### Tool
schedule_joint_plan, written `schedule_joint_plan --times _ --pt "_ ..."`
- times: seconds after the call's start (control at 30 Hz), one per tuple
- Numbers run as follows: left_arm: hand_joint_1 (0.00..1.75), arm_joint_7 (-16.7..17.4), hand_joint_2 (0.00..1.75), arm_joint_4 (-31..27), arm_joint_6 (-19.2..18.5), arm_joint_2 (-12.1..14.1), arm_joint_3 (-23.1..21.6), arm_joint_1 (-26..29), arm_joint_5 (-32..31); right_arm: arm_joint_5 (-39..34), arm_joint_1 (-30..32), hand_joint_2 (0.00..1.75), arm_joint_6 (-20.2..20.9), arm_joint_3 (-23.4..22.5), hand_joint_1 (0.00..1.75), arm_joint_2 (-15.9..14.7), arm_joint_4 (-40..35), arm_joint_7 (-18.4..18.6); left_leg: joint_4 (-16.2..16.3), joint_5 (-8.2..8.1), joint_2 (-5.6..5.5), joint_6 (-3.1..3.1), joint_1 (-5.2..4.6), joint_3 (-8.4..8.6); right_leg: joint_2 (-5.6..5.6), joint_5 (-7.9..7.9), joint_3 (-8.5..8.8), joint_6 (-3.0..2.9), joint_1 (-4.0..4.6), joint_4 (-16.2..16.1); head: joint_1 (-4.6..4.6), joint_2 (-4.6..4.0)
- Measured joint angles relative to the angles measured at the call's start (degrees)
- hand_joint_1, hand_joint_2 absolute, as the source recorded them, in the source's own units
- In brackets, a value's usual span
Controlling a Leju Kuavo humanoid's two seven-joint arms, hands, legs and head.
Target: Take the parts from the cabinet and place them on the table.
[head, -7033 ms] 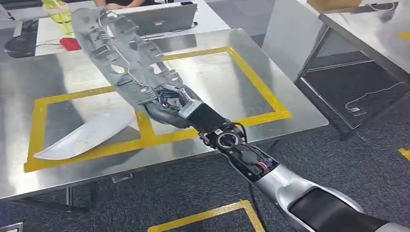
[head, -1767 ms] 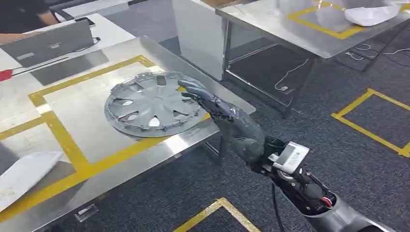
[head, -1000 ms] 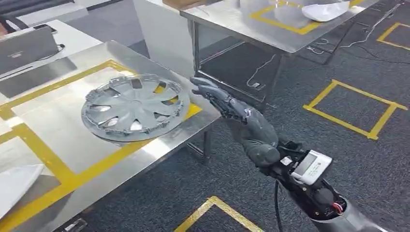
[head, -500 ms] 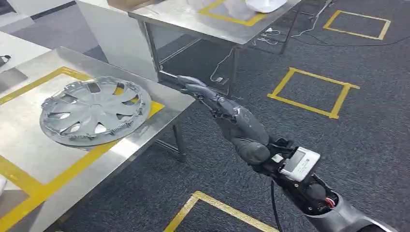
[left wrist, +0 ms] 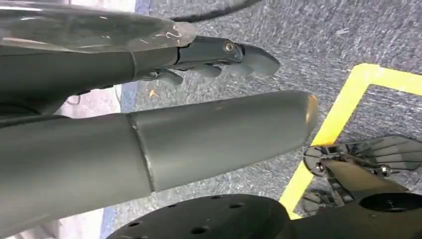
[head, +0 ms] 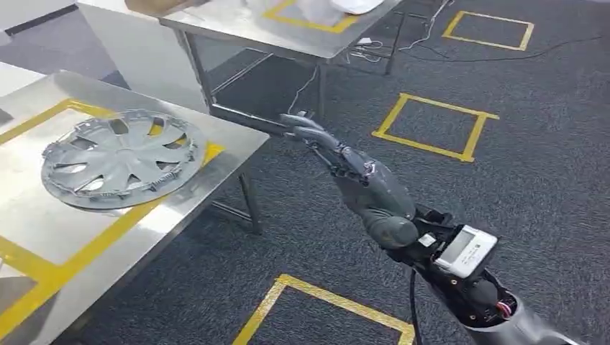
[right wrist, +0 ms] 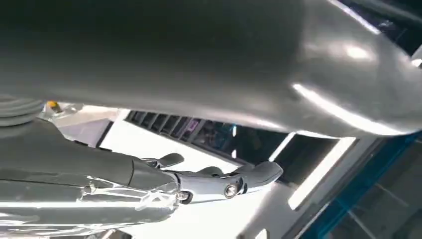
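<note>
Grey plastic hubcap lay flat on the steel worktop at left, straddling the yellow tape line, near the right edge; placed, judging by that, as a delivered part. It looked like a spoked wheel cover, with open slots and clips round the rim. Head view: right hand was stretched out over the carpet, right of the worktop, fingers extended and apart, holding nothing, clear of the hubcap; likely free for the next part. A second worktop stood far behind.

Left wrist view: left hand hung over the carpet and yellow floor tape, fingers straight, nothing held.

Right wrist view: right hand's fingers were spread, empty.
</note>
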Motion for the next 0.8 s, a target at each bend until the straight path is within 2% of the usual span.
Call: schedule_joint_plan --times 0.07,0.1,0.13,0.17,0.2,0.23,0.27,0.3,0.33,0.37,0.4,0.43,0.47,0.5,0.6,0.63,0.67,0.7,0.73,0.77,0.8 --pt "0.0 0.0 0.0 0.0 0.1 0.0 0.0 -0.1 0.0 0.0 0.1 0.0 0.0 -0.1 0.0 0.0 -0.1 0.0 -0.1 0.37 1.05 -0.56 0.14 0.05 1.02 0.27 -0.69 -0.72 0.13 -0.1 -0.13 0.0" --pt "0.0 0.0 0.0 0.0 0.1 0.0 0.0 -0.2 0.0 0.0 0.1 0.0 0.0 -0.1 0.0 0.0 -0.1 0.0 -0.1 0.5 1.53 -0.79 0.1 0.12 1.6 0.68 -0.79 -1.27 -0.13 -0.5 -0.15 0.0" --pt "0.0 0.0 0.0 0.0 0.1 0.1 0.0 -0.2 0.1 0.0 0.1 0.0 0.0 -0.1 0.0 0.0 -0.1 0.0 0.5 -0.25 0.02 -1.29 0.28 -0.23 1.9 1.3 -0.65 -1.7 -0.62 -1.0 -0.28 0.0" --pt "0.0 0.0 0.0 0.0 0.2 0.2 0.0 -0.2 0.1 0.0 0.0 0.0 0.0 -0.1 0.0 -0.1 -0.1 0.0 2.9 -2.38 -2.76 -1.75 0.31 -1.24 2.43 1.69 -1.1 -2.04 -0.66 -1.0 -0.65 0.0" --pt "0.0 0.0 0.0 0.0 0.2 0.1 0.0 -0.2 0.2 0.0 0.0 0.0 -0.1 -0.1 0.0 -0.1 -0.1 0.0 7.5 -5.3 -4.25 -1.92 0.49 -3.25 2.7 1.99 -1.6 -2.45 -0.66 -1.0 -1.25 0.0" --pt "0.0 0.0 0.0 0.0 0.2 0.1 0.0 0.0 0.2 0.0 0.1 0.0 -0.1 -0.1 0.0 -0.1 -0.1 0.0 12.7 -7.89 -4.82 -2.12 0.62 -5.41 3.21 2.24 -2.06 -2.6 -0.65 -1.0 -1.7 0.0" --pt "0.0 0.0 0.0 0.0 0.2 0.1 0.0 0.1 0.2 0.0 0.2 0.0 -0.1 -0.1 0.0 -0.1 -0.1 0.1 17.2 -9.66 -5.0 -2.28 0.68 -7.3 3.82 2.49 -2.44 -2.56 -0.64 -1.0 -1.83 0.0" --pt "0.0 0.0 0.0 0.0 0.2 0.1 0.0 0.2 0.2 0.0 0.4 0.0 -0.1 -0.1 0.0 -0.1 -0.1 0.1 19.6 -9.93 -5.01 -2.45 0.79 -8.22 4.5 2.74 -2.71 -2.5 -0.64 -1.0 -1.9 0.0" --pt "0.0 0.0 0.0 0.0 0.2 0.1 0.0 0.3 0.2 0.0 0.5 0.0 -0.1 -0.1 0.0 -0.1 -0.1 0.1 18.6 -8.59 -5.02 -2.53 0.92 -7.51 5.19 2.87 -2.8 -2.38 -0.68 -0.9 -1.99 0.0" --pt "0.0 0.0 0.0 0.0 0.2 0.1 0.0 0.3 0.3 0.0 0.5 0.0 -0.1 -0.1 0.0 -0.1 -0.1 0.1 15.2 -6.3 -5.05 -2.51 1.05 -5.53 5.79 2.93 -2.83 -2.3 -0.73 -0.9 -2.07 0.0" --pt "0.0 0.0 0.0 0.0 0.3 0.2 0.0 0.3 0.2 0.0 0.5 0.0 -0.1 -0.1 0.0 -0.1 -0.1 0.1 9.6 -3.49 -5.27 -2.48 1.27 -2.59 6.38 2.93 -2.81 -2.24 -0.77 -0.7 -2.21 0.0" --pt "0.0 0.0 0.0 0.0 0.3 0.3 0.0 0.3 0.2 0.0 0.4 0.0 -0.1 -0.1 0.0 -0.1 -0.1 0.1 4.1 -1.27 -6.1 -2.41 1.45 0.25 6.9 2.86 -2.84 -2.08 -0.84 -0.4 -2.29 0.0" --pt "0.0 0.0 0.0 0.0 0.3 0.3 0.0 0.3 0.2 0.0 0.4 0.0 -0.1 -0.1 0.0 -0.1 -0.1 0.0 0.5 -1.5 -8.21 -2.21 1.69 1.91 7.22 2.74 -3.29 -1.83 -0.86 -0.1 -2.38 0.0" --pt "0.0 0.0 0.0 0.0 0.3 0.3 0.0 0.3 0.2 0.0 0.4 0.0 -0.1 -0.1 0.0 -0.1 -0.1 0.0 0.4 -1.26 -8.64 -2.08 1.51 2.09 7.82 2.81 -3.82 -1.41 -0.71 0.2 -2.49 0.0" --pt "0.0 0.0 0.0 0.0 0.3 0.3 0.0 0.2 0.2 0.0 0.4 0.0 -0.1 -0.2 0.0 -0.1 -0.1 0.1 0.1 -1.56 -7.58 -1.54 1.51 1.82 9.17 3.21 -4.28 -0.49 -0.73 0.4 -2.03 0.0" --pt "0.0 0.0 0.0 0.0 0.3 0.0 0.0 0.2 0.2 0.0 0.4 0.0 -0.1 -0.2 0.0 -0.1 -0.1 0.0 -0.4 -1.32 -6.83 -1.13 1.93 1.91 8.95 2.69 -4.5 -0.14 -0.86 0.9 -2.01 0.0" --pt "0.0 0.0 0.0 0.0 0.3 0.1 0.0 0.2 0.2 0.0 0.4 0.0 -0.1 -0.3 0.0 -0.2 -0.1 0.0 -0.4 -1.29 -6.47 -0.9 1.83 1.9 6.44 1.25 -5.32 0.15 -0.66 3.0 -1.77 0.0" --pt "0.0 0.0 0.0 0.0 0.3 0.1 0.0 0.2 0.2 0.0 0.4 0.0 -0.1 -0.4 0.0 -0.3 -0.1 0.0 -0.4 -1.29 -5.9 -0.43 1.74 1.83 5.06 -1.13 -7.29 0.33 -0.73 7.2 -1.07 0.0" --pt "0.0 0.0 0.0 0.0 0.3 0.1 0.0 0.3 0.2 0.0 0.4 0.0 -0.1 -0.5 0.0 -0.3 -0.1 0.0 -0.4 -1.29 -5.37 -0.35 1.61 1.76 4.49 -3.61 -9.73 0.53 -0.89 12.5 -0.72 0.0" --pt "0.0 0.0 0.0 0.0 0.3 0.1 0.0 0.3 0.2 0.0 0.6 0.0 -0.1 -0.6 0.0 -0.3 -0.1 0.0 -0.4 -1.3 -4.77 -0.32 1.51 1.7 4.27 -5.35 -11.87 0.68 -1.03 17.2 -0.57 0.0" --pt "0.0 0.0 0.0 0.0 0.3 0.2 0.0 0.3 0.2 0.0 0.7 0.0 -0.1 -0.7 0.0 -0.3 -0.1 0.0 -0.4 -1.3 -4.18 -0.31 1.4 1.69 4.15 -6.03 -13.26 0.8 -1.12 20.3 -0.46 0.0"
